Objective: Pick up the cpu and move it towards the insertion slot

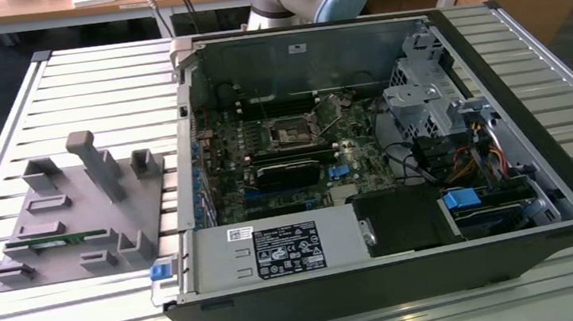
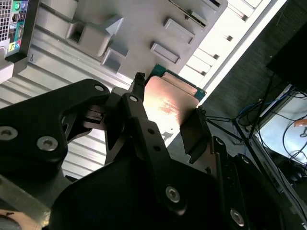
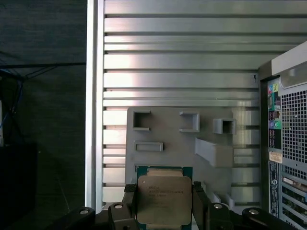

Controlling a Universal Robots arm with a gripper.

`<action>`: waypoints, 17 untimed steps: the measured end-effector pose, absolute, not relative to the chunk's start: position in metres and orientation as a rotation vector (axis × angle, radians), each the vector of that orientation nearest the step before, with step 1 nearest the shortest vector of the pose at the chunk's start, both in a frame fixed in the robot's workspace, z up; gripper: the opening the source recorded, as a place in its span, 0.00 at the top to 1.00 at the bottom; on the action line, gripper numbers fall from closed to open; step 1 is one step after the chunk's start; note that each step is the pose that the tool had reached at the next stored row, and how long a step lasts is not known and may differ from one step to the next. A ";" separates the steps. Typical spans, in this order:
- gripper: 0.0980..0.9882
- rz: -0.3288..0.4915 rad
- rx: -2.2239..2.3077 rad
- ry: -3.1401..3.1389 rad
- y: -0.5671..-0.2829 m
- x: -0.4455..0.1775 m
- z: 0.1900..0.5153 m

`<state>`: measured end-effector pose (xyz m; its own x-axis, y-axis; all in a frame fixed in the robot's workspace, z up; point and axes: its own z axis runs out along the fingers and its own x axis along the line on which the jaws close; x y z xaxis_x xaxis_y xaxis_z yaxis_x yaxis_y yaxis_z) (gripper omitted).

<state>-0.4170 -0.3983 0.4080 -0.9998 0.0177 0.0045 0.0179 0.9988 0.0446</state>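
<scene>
In the exterior view we looked down on the open black computer case (image 1: pixel 386 294) on the slatted aluminium table (image 1: pixel 96 76). Our two wrist cameras sat close behind the black gripper (image 3: pixel 164 199), and all three views shared the grey plastic holder (image 1: pixel 74 219).

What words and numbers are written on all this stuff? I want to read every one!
None of it can be read for sure.
cpu: a few lines of tiny print on its metal top, too small to read.
black label on the silver box: too small.
white sticker beside it: too small.
pale sticker on the computer case: blurred.
</scene>
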 end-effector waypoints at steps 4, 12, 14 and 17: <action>0.50 -0.070 -0.028 -3.137 -0.398 -0.413 0.408; 0.50 -0.070 -0.028 -3.137 -0.398 -0.407 0.408; 0.50 -0.070 -0.028 -3.137 -0.398 -0.406 0.408; 0.50 -0.070 -0.028 -3.137 -0.398 -0.403 0.408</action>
<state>-0.4035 -0.3983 0.4079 -0.9998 0.0177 0.0044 0.0179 0.9988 0.0446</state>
